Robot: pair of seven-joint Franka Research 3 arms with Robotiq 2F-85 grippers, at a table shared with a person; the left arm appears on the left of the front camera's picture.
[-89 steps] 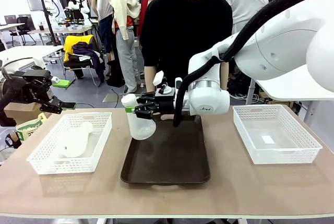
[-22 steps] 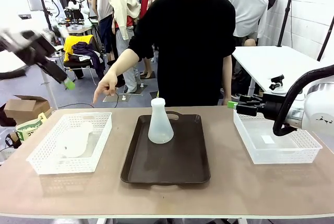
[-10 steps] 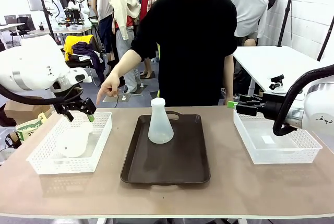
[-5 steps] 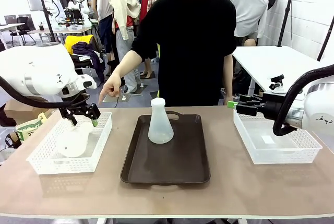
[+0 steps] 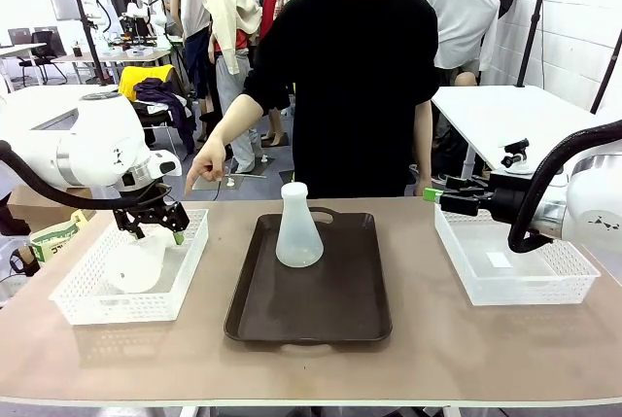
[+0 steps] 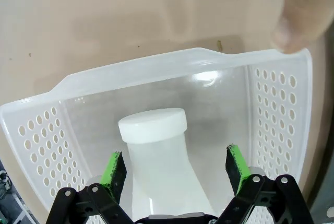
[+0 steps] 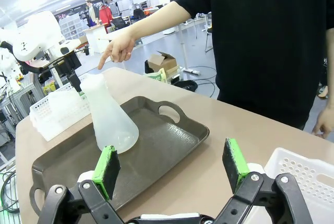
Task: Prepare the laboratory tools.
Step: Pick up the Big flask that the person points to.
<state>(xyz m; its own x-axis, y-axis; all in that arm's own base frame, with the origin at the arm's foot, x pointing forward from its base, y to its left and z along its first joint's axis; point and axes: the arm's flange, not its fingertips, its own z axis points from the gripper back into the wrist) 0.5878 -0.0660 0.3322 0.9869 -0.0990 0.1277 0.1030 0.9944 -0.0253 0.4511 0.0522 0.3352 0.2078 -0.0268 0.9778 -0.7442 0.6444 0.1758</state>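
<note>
As the left wrist view reveals, left tool [image 6: 176,169] flanks flask [image 6: 154,130], pads [image 6: 114,168] spread.

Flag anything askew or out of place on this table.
One flask lies on its side in the left mesh basket, while the other flask stands upright on the brown tray. Nothing looks spilled or damaged.

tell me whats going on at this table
The left pincer hangs over a flask lying in the left basket, jaws open either side of it, not yet gripping. The person's hand points toward that basket. A second flask stands upright on the dark tray. The right pincer hovers open by the right basket.
</note>
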